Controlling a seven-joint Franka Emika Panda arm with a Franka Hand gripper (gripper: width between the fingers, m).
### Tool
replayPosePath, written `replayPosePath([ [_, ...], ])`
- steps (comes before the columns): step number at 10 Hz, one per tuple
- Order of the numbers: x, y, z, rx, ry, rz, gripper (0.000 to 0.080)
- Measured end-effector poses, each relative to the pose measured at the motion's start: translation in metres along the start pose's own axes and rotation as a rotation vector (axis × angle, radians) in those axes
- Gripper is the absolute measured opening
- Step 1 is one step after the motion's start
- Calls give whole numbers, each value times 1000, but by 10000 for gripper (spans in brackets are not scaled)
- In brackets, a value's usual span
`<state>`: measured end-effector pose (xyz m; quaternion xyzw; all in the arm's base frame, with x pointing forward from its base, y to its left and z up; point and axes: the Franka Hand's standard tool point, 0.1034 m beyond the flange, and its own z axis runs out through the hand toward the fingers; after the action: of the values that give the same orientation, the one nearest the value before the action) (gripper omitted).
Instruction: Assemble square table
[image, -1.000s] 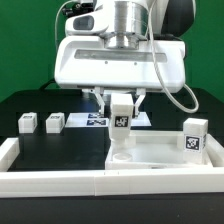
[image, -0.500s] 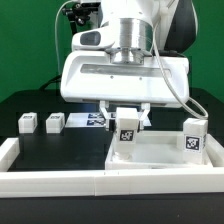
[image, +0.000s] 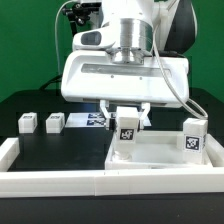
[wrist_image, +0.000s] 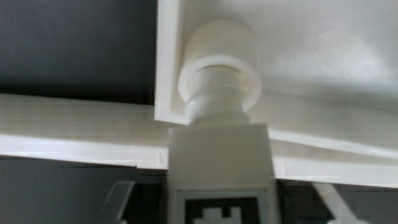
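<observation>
Item: white leg, upright, clamped between the jaws; its lower end meets the tabletop corner directly beneath.

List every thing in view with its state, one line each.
gripper: shut on the held leg.
held leg: upright, lower end at a tabletop corner.
tabletop: flat, beside the border bars.
standing leg: upright on the tabletop, ungripped.
loose leg: resting on the black table, untouched.
second loose leg: beside it, apart, untouched.
marker board: flat behind the gripper.
</observation>
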<state>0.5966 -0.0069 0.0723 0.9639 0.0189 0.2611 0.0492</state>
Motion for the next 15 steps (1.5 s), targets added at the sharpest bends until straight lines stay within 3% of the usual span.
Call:
replayPosePath([
  [5, -8, -12, 5, 1, 22, -6, 288],
  [10, -8, -14, 6, 4, 15, -7, 297],
  [12, -8, -14, 6, 4, 15, -7, 619],
  [15, -8, -14, 6, 4, 15, -7, 647],
])
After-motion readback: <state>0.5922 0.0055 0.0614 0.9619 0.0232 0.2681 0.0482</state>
